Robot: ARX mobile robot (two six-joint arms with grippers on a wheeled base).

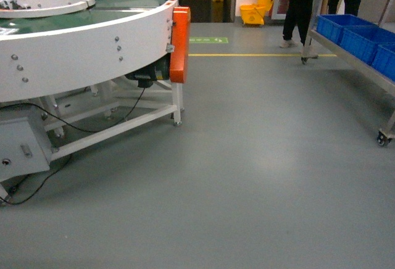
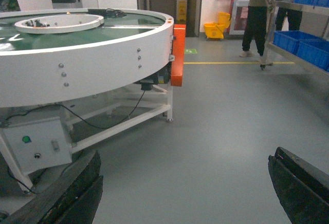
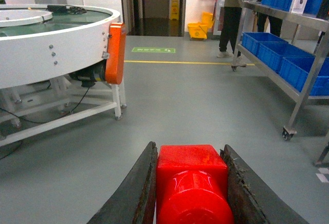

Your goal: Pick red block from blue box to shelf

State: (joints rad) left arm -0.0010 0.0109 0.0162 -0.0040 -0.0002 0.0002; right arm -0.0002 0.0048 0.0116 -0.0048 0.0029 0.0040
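Only the grippers' own fingers show of the robot's body, and only in the two wrist views. In the left wrist view, the left gripper (image 2: pixel 185 193) appears as two thick black fingers (image 2: pixel 67 196) rising from the lower left and lower right corners of the frame; each has a matte, rubbery look, a narrow tapering tip and a visible seam or groove along its edge. In the right wrist view, the right gripper (image 3: pixel 191 183) shows two dark grey-brown fingers (image 3: pixel 134 190) at the bottom centre, slim, tapering upward, with worn, scuffed, faintly textured inner faces and pale scratches near the edges.
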